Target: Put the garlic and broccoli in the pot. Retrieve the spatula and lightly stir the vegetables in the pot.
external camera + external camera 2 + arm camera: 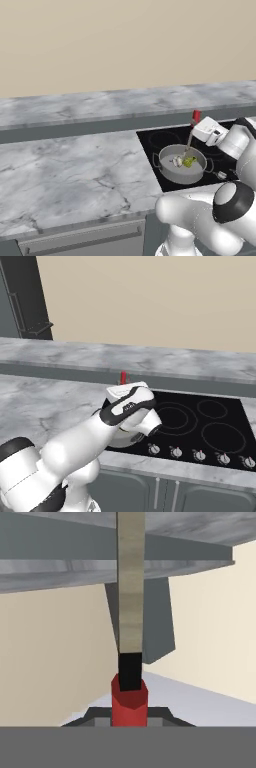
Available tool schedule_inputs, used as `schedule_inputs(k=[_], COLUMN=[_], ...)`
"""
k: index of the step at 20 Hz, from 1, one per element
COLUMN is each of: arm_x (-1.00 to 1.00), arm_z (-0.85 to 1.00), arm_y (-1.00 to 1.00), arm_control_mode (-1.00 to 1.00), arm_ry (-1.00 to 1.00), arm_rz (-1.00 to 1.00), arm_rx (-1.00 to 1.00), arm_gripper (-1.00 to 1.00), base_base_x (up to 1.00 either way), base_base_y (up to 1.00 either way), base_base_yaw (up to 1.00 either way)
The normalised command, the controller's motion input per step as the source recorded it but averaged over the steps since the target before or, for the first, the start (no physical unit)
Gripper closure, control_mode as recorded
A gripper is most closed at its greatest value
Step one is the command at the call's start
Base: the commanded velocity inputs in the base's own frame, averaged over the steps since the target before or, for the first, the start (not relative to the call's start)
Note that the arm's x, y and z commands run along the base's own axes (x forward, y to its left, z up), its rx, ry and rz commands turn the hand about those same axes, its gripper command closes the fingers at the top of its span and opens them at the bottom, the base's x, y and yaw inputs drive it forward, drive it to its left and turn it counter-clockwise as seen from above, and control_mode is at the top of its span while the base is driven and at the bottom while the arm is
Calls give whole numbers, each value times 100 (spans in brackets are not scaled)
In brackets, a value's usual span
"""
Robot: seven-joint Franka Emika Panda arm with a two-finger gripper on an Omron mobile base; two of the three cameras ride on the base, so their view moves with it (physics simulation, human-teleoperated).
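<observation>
The grey pot (170, 172) stands on the front left burner of the black cooktop (150, 142). Inside it lie the pale garlic (177, 161) and, to its right, the yellow-green broccoli (189, 161). The spatula (189, 141) stands nearly upright with its lower end inside the pot near the vegetables, its red handle (196, 116) on top. My gripper (196, 125) is shut on that handle just above the pot's far rim. In the hand view the red handle (129, 704) sits between my gripper (129, 718) tips. From the right, my arm hides most of the pot; the red handle (123, 377) pokes up behind the hand.
A row of knobs (199, 455) lines the cooktop's front edge, with further burners (220, 437) to the right. Grey marble counter (70, 170) stretches left, and a raised ledge (100, 107) runs along the wall. A dark cabinet (22, 296) stands at the far left.
</observation>
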Motion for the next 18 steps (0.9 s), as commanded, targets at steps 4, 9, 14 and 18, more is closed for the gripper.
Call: schedule_inputs(k=[4, 9, 14, 18], arm_x=[-35, -41, -31, -15], arm_z=[-4, 2, 9, 1], arm_y=[19, 10, -32, -42], arm_control_mode=[-100, -100, -100, -100], arm_ry=[-6, 0, 0, 0], arm_rz=[0, 0, 0, 0], arm_rx=[0, 0, 0, -4], arm_gripper=[100, 100, 100, 100], base_base_x=[0, 0, 0, 0], base_base_y=[0, 0, 0, 0], base_base_yaw=[0, 0, 0, 0])
